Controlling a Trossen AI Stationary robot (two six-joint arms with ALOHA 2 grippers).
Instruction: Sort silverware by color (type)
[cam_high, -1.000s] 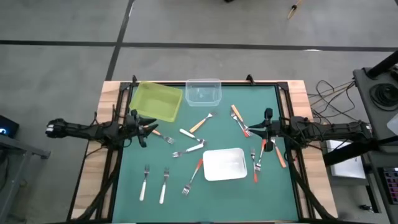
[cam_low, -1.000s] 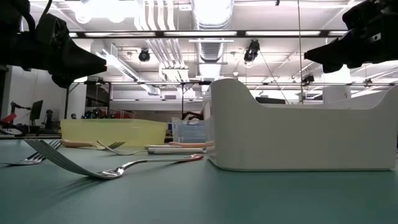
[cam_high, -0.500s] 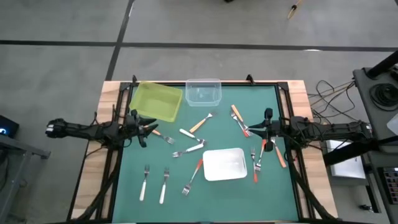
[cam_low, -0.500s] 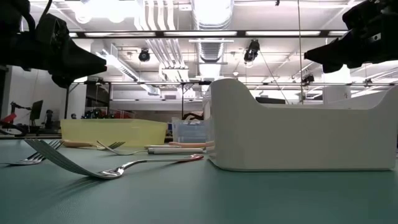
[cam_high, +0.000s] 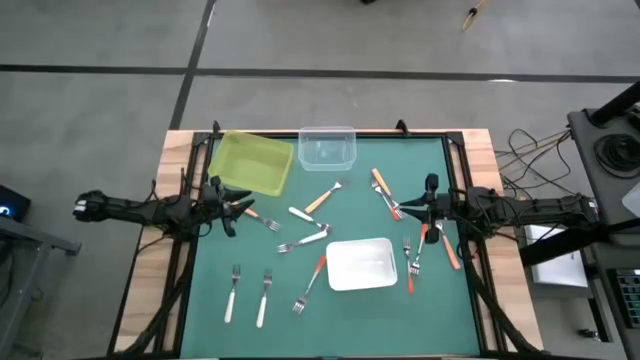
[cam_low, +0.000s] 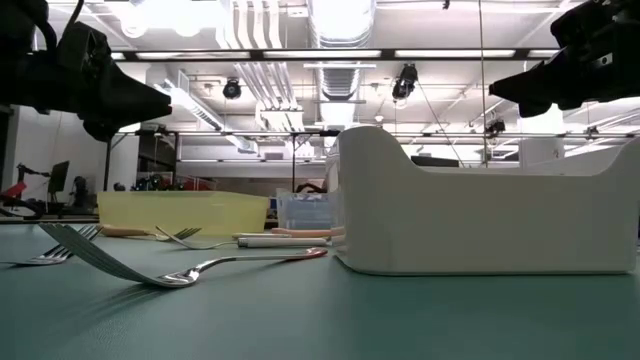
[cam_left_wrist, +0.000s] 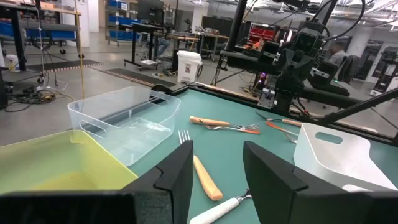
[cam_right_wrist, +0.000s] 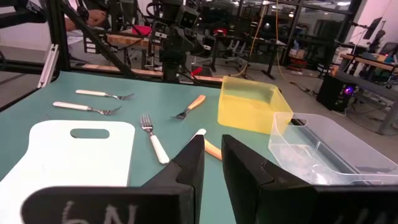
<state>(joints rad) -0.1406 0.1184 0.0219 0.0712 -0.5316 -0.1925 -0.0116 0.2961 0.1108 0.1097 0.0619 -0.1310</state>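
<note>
- left gripper (cam_high: 243, 208) is hovering narrowly open by the worktop's left edge, a tan fork (cam_high: 262, 218) just beside it.
- right gripper (cam_high: 408, 207) is hovering narrowly open near the right edge, over a red fork (cam_high: 387, 202).

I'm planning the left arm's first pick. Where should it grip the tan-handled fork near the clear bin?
Probably the tan handle of the fork, mid-length, from straight above with the fingers across it: it lies flat and clear of the bin, and the handle is thicker than the tines.

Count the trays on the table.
3: green tray at the far left, clear tray right beside it, white tray near the middle front. None look hidden.
</note>
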